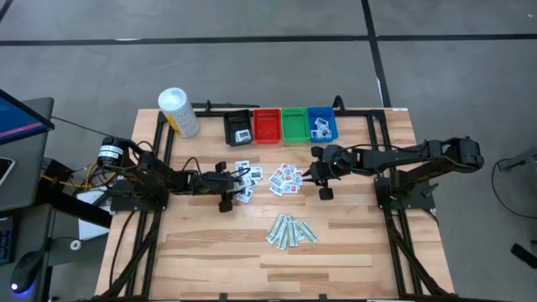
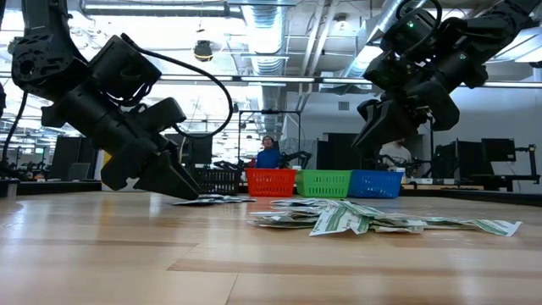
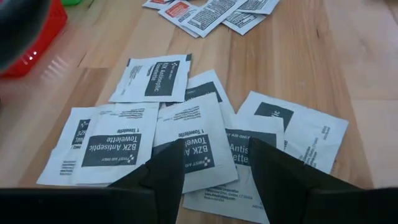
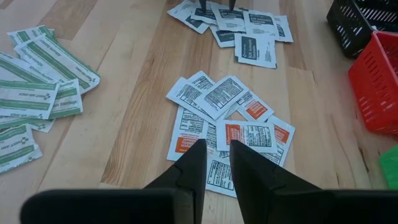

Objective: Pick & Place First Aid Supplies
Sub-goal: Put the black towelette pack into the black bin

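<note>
Wood tabletop [image 1: 352,243] carries scattered packets [image 1: 286,179]; ducted ceiling [image 2: 279,34] above.

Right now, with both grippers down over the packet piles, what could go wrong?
1. The left gripper, open, sits over overlapping antiseptic towelette packets; closing may pinch several or slide off the flat paper.
2. The right gripper has its fingers nearly together above the red-print packets, also overlapped, so it could drag the pile toward the red bin.

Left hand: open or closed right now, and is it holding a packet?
Open and empty. The left hand shows a clear gap between its fingers, poised over the antiseptic towelette packets, which lie flat on the table.
</note>
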Robot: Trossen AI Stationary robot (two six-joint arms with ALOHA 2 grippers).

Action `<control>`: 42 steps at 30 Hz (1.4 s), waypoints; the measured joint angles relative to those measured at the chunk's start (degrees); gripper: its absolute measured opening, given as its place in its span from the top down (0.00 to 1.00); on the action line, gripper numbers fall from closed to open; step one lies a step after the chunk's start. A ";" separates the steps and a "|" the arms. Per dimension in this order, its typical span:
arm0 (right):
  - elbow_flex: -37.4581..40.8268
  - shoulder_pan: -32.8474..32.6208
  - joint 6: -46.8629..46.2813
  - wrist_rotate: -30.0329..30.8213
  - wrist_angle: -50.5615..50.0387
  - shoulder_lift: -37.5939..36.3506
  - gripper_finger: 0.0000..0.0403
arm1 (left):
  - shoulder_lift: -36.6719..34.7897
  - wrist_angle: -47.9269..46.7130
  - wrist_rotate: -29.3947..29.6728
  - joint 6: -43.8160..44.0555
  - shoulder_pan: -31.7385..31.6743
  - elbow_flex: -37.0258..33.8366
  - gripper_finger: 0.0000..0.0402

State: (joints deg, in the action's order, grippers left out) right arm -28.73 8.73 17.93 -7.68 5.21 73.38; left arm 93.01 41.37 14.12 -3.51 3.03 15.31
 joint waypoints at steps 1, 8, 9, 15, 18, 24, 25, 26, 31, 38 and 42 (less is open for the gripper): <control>0.00 0.02 0.00 0.00 0.00 0.00 0.84 | 0.00 -0.04 -0.02 0.00 0.00 0.00 0.56; 0.00 0.00 0.00 0.00 0.00 0.00 0.84 | -0.13 -2.28 -0.58 3.81 0.00 0.11 0.61; 0.00 0.02 0.00 0.00 0.00 0.00 0.84 | -0.13 -2.76 -0.76 4.26 0.00 0.11 0.62; 0.00 0.00 0.00 0.00 0.00 0.00 0.84 | -0.11 -3.61 -1.60 5.31 0.00 0.07 0.72; 0.00 0.01 0.00 0.00 0.00 0.00 0.84 | -0.07 -3.70 -1.76 5.31 0.02 0.07 0.77; 0.00 0.02 0.00 0.00 0.00 0.00 0.84 | -0.04 -3.72 -2.25 5.31 0.04 0.02 0.85; 0.00 0.01 0.00 0.00 0.00 0.00 0.84 | -0.04 -3.72 -2.32 5.31 0.02 0.00 0.86; 0.00 0.02 0.00 0.00 0.00 0.00 0.84 | -0.03 -3.71 -2.34 5.31 0.04 0.00 0.87; 0.00 0.00 0.00 0.00 0.00 0.00 0.84 | 0.00 -3.68 -2.20 5.29 0.04 -0.02 0.94; 0.00 0.01 0.00 0.00 0.02 0.00 0.84 | 0.02 -3.35 -2.06 5.29 0.02 -0.07 0.98; 0.00 0.00 0.00 0.00 0.00 0.00 0.84 | 0.06 -2.23 -2.06 5.29 0.11 -0.11 0.98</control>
State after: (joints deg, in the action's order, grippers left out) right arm -28.73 8.73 17.93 -7.68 5.21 73.38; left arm 93.07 39.14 12.05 1.78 3.14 15.20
